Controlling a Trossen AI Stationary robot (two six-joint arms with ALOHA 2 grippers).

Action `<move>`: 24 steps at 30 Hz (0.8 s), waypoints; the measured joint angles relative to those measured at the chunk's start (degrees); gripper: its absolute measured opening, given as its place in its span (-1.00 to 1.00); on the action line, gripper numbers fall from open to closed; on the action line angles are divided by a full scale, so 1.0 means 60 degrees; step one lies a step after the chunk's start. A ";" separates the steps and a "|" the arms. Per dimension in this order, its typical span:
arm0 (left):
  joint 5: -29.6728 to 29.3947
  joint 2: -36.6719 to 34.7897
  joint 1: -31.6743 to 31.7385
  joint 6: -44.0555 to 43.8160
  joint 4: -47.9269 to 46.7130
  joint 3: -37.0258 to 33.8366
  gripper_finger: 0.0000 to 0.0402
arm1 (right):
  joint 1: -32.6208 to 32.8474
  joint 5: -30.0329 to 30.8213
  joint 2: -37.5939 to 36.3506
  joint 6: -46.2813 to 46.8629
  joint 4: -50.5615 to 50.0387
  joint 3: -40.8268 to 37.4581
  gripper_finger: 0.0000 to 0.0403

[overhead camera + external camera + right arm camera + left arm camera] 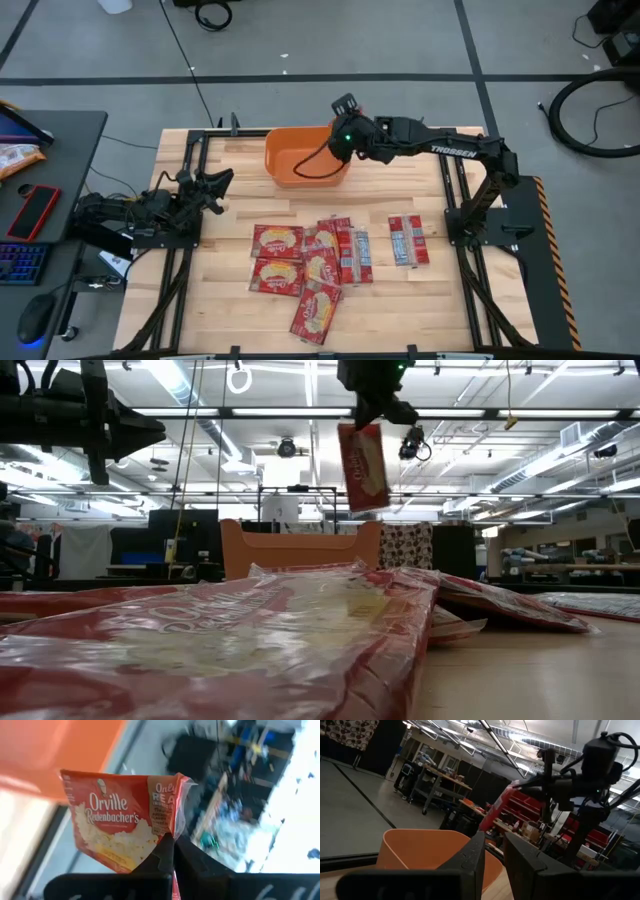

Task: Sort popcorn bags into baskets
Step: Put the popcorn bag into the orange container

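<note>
The right gripper [372, 415] grasps one popcorn bag [364, 466] by its edge and holds it in the air above the orange basket [300, 152]. The other popcorn bags [305, 265] lie flat on the table [230, 310], well apart from the basket. The left gripper [212, 188] waits at the left side of the table, its fingers [470, 857] a little apart and holding nothing.

An orange tub [300, 158] with smooth solid walls sat at the upper centre of the high view, on the table's far edge. One red popcorn bag [364, 467] hung upright in the air at the top centre of the low view, above the tub's right end. The other red bags [305, 265] lay flat, clustered and overlapping at lower centre, with one striped bag [408, 240] apart to their right.
</note>
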 joint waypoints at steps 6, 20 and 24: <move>0.0000 0.0000 0.0003 0.0000 0.0000 0.0000 -0.64 | -0.0345 -0.2420 0.0000 0.0011 0.0496 -0.0189 -0.96; 0.0000 0.0000 0.0003 0.0004 -0.0004 0.0000 -0.64 | -0.0995 -0.3625 -0.0015 -0.2936 0.2111 -0.2523 -0.98; 0.0000 0.0000 0.0000 0.0004 -0.0004 0.0000 -0.64 | -0.1103 -0.4042 -0.0015 -0.4239 0.2897 -0.3407 -0.98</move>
